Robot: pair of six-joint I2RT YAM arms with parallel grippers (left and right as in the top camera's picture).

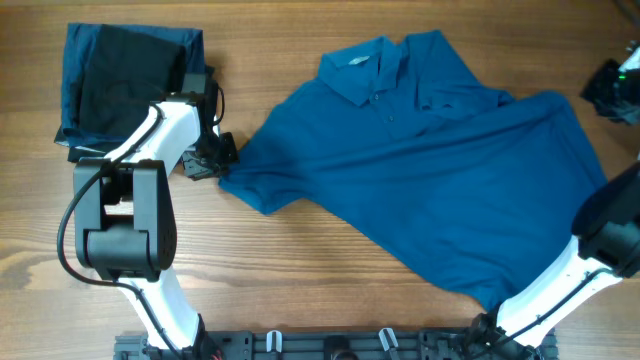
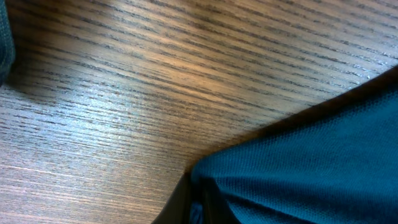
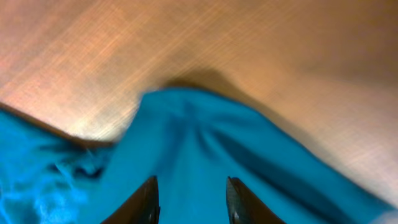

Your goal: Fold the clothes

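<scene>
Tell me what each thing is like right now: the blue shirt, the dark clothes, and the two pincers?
Blue shirt: spread out on the table, rumpled, not folded yet.
Dark clothes: folded, lying at the table's far left corner.
Left pincer: shut on the tip of the shirt's sleeve.
Right pincer: fingers apart above the table, holding nothing.

Matt knit shirt [image 1: 440,170]; grained wooden table [image 1: 300,270]

Wood-grain surface [image 2: 155,93] fills most of the frame. Blue knit shirt [image 2: 311,168] covers near right, its corner pinched in my claw [image 2: 193,210]. Dark cloth [image 2: 5,37] sits at far left.
</scene>
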